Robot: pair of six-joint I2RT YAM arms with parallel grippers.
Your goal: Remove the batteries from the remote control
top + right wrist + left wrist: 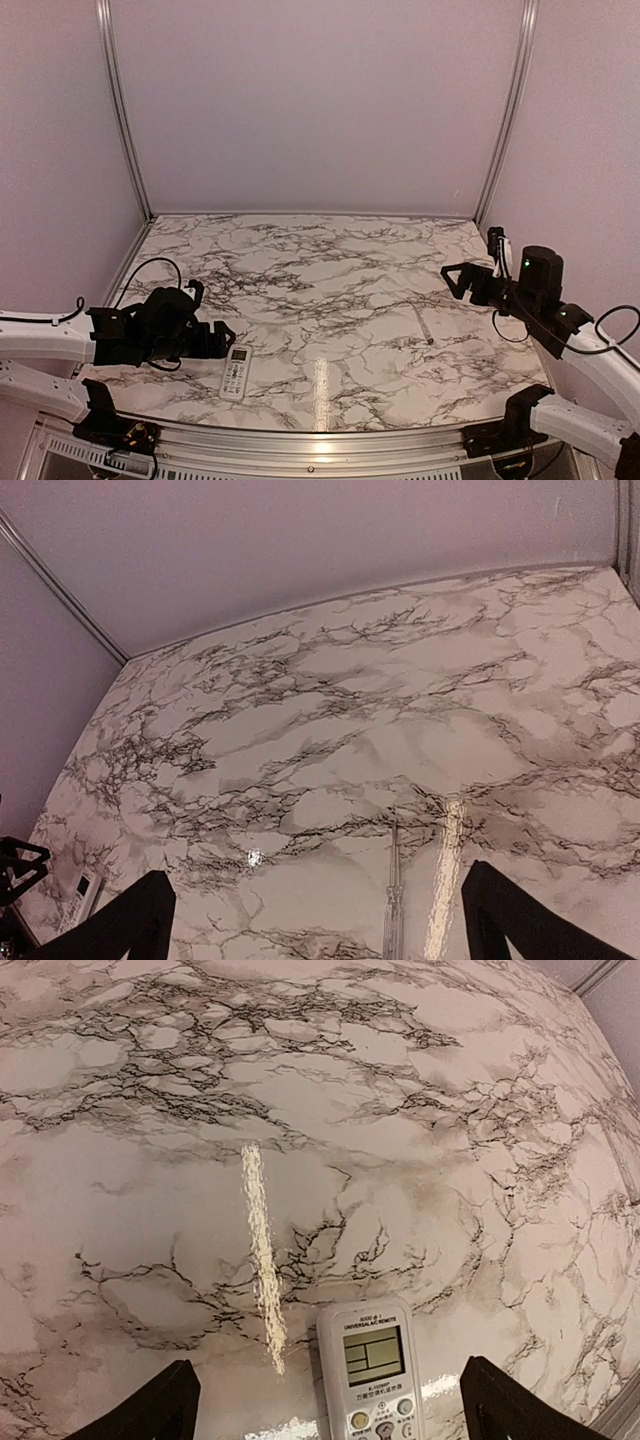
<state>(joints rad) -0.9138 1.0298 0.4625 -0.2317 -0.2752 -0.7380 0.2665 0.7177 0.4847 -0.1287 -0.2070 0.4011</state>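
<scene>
1. Left gripper (218, 338) fingers (150, 1410) frame the bottom of the wrist view. They are spread wide apart, with nothing held, low over the near-left corner of the worktop (330, 270).
2. The remote (368, 1372) is seen lying flat just ahead of that gripper, close to the near edge. It is face up, with display and buttons showing. In the wrist view it sits between the two fingers but off-centre, nearer one of them.
3. No batteries are seen. They are judged to be inside, on the hidden underside.
4. The right gripper (458, 280) is held above the worktop near the right edge, fingers apart and empty, well apart from the remote. A strip (425, 328) lies near it and is best left alone.
5. The step in hand is judged to be the first grasp. The gripper should be centred first, and the remote taken across its narrow width by the long edges.
6. As the remote is slim and flat, the fingertips should be brought right down to the worktop, or it may be pushed along rather than caught.
7. A firm hold is needed so that the back can be turned towards the right gripper.
</scene>
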